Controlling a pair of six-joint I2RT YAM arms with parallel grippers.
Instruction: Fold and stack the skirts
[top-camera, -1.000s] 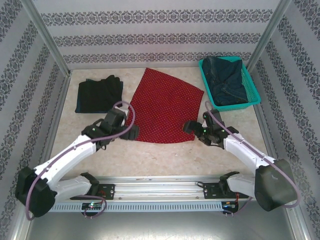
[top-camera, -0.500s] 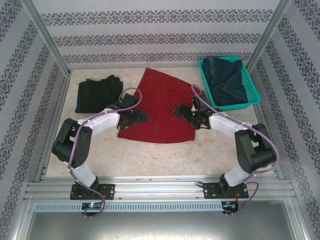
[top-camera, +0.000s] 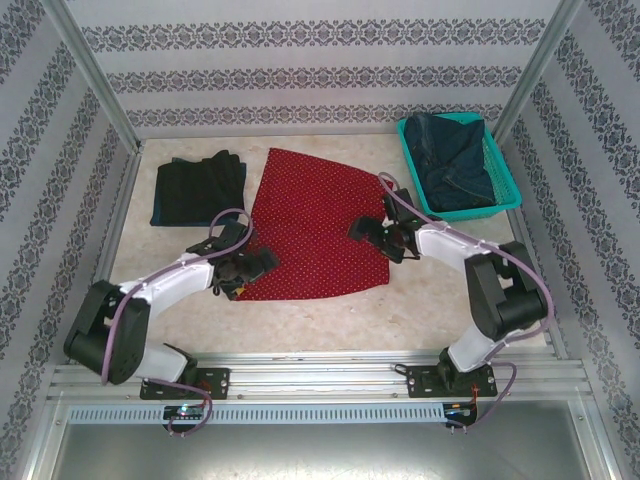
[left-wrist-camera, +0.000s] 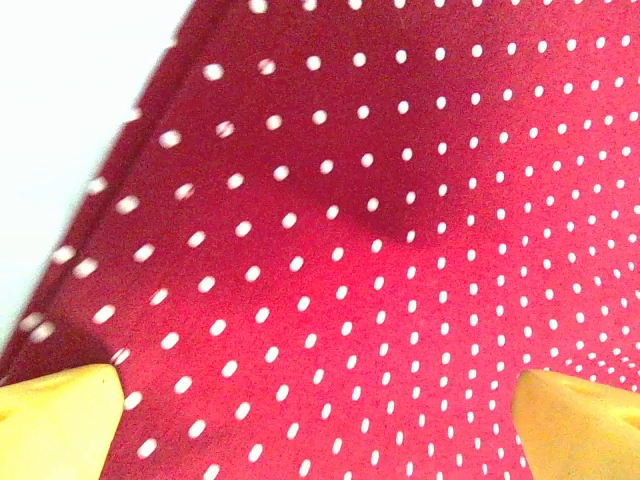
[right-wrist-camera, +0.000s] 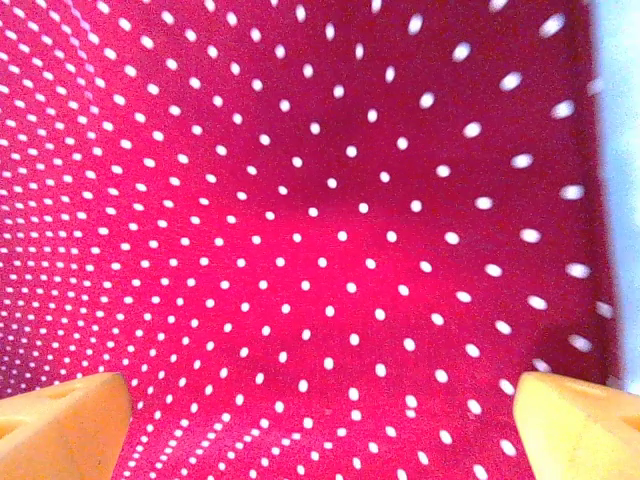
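Red cloth with small white dots, the red skirt (top-camera: 315, 225) lies spread flat in the middle of the worktop (top-camera: 330, 310), ready for folding. The left gripper (top-camera: 245, 268) sits over its near left corner and the right gripper (top-camera: 372, 232) over its right edge, probably so that both can take the cloth together. Both wrist views show yellow fingertips (left-wrist-camera: 55, 420) set wide apart over dotted cloth, with nothing pinched yet. The black skirt (top-camera: 198, 190) lies folded near the far left corner, likely the base of the stack. The teal basket (top-camera: 475, 213) at the far right corner holds crumpled blue denim (top-camera: 452, 160), waiting its turn
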